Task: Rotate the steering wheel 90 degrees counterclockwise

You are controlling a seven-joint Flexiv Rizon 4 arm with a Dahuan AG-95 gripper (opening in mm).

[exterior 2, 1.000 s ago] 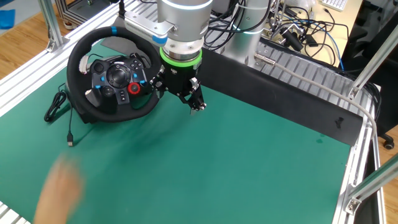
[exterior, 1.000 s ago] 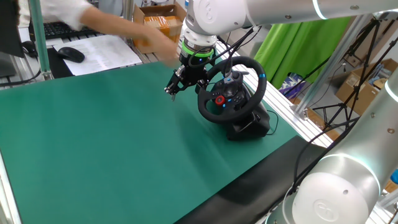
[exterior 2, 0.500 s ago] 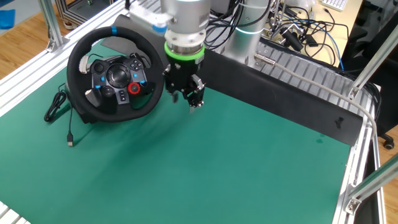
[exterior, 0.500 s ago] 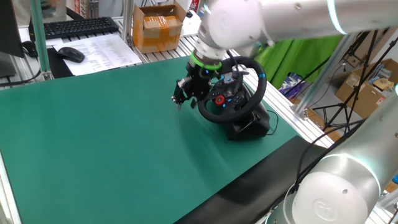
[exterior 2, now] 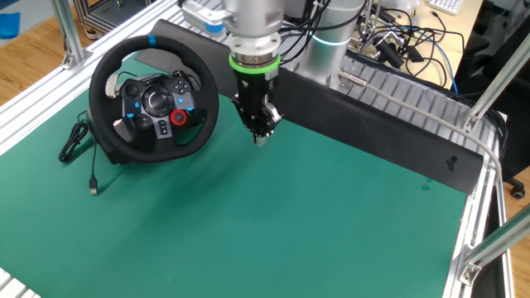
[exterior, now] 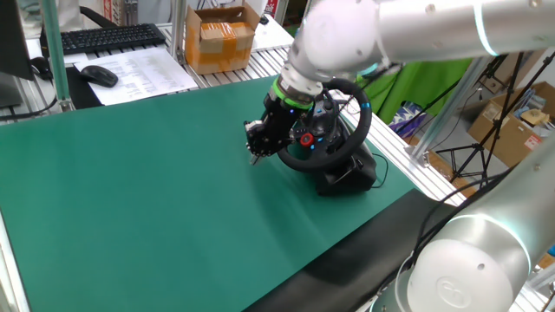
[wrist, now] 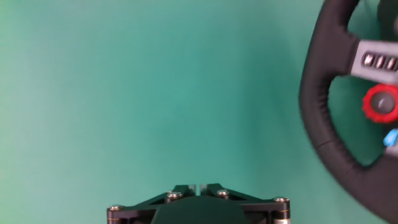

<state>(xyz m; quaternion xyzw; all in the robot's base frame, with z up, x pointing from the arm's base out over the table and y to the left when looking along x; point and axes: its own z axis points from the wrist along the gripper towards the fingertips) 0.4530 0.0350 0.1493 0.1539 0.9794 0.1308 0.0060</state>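
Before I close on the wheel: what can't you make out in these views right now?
- Gripper fingertips: hand view shows only the finger bases at the bottom edge; the fixed views show them nearly shut.
- Wheel: cut off by the right edge in hand view; the arm covers its left rim in one fixed view.

We count one steering wheel [exterior 2: 153, 101], at the upper left of the other fixed view, with one blue stripe [exterior 2: 152, 40] on its rim and one red knob [exterior 2: 178, 117] on its hub. One gripper [exterior 2: 262, 136] hangs at that frame's upper middle. In one fixed view we count one cardboard box [exterior: 217, 38] at the top middle, one keyboard [exterior: 108, 36] and one mouse [exterior: 98, 75] at the upper left, and one green mat [exterior: 147, 199] over the table.
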